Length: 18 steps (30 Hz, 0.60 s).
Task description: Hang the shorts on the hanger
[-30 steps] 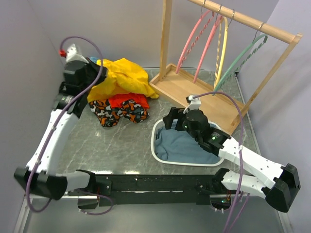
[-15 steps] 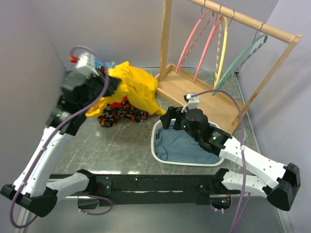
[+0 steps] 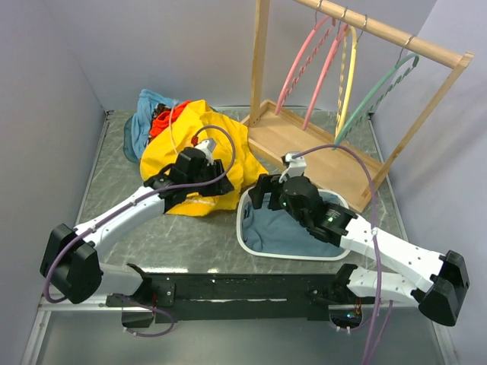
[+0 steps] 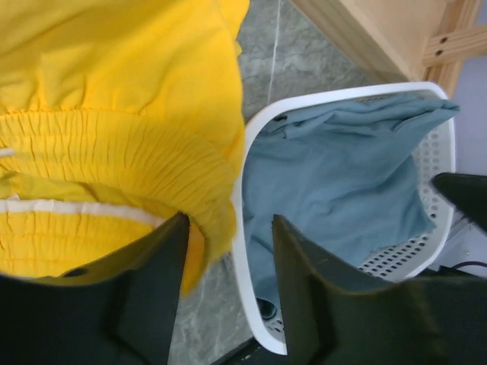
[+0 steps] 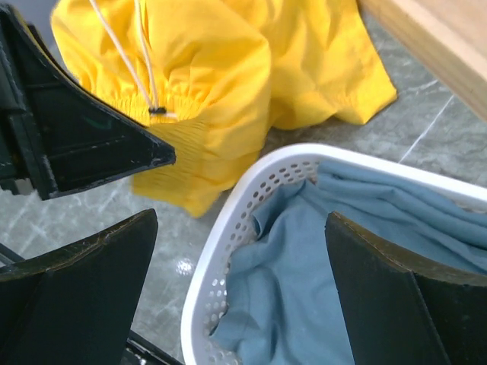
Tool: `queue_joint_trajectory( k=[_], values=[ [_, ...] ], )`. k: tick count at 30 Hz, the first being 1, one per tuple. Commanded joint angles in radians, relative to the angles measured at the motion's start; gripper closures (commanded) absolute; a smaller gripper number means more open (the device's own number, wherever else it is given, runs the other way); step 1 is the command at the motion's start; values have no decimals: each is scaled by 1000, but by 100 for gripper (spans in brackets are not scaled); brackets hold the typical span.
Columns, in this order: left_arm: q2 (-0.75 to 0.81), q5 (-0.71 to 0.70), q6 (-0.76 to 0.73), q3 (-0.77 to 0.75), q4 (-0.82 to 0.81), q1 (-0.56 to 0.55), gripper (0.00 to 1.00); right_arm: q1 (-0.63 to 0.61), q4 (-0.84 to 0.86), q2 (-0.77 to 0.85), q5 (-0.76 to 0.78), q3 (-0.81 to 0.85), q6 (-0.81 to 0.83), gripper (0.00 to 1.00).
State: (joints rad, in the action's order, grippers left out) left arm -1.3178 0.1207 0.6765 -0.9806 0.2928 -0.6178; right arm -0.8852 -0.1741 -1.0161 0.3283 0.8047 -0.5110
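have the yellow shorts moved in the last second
Yes. The shorts have shifted right and toward the near edge of the table, away from the back-left corner, and now lie right beside the white basket, which stayed put.

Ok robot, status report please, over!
Left tool open at the waistband of the yellow shorts, which lie on the table. Right tool open, empty, above the white basket. Teal hanger bare on the wooden rack.

This is looking like a robotics lab test cell: a left arm point(image 3: 114, 219) and a right arm point(image 3: 392, 252) are sitting bolted to a black rail point(image 3: 251, 287) along the bottom of the frame, trailing purple cables point(image 3: 335, 147). Plain lilac walls point(image 3: 46, 91) are boxing in a small marble-patterned counter point(image 3: 175, 236), with a wooden rack point(image 3: 304, 144) standing at the upper right.
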Motion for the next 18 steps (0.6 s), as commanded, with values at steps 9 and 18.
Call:
queue_joint_trajectory(
  k=[9,18],
  values=[
    [163,-285,95,19,98,19,20,-135,74,-174,94,74,97,2],
    [367,-394,254,235,177,272,20,-236,-63,-516,167,336,296,3]
  ],
)
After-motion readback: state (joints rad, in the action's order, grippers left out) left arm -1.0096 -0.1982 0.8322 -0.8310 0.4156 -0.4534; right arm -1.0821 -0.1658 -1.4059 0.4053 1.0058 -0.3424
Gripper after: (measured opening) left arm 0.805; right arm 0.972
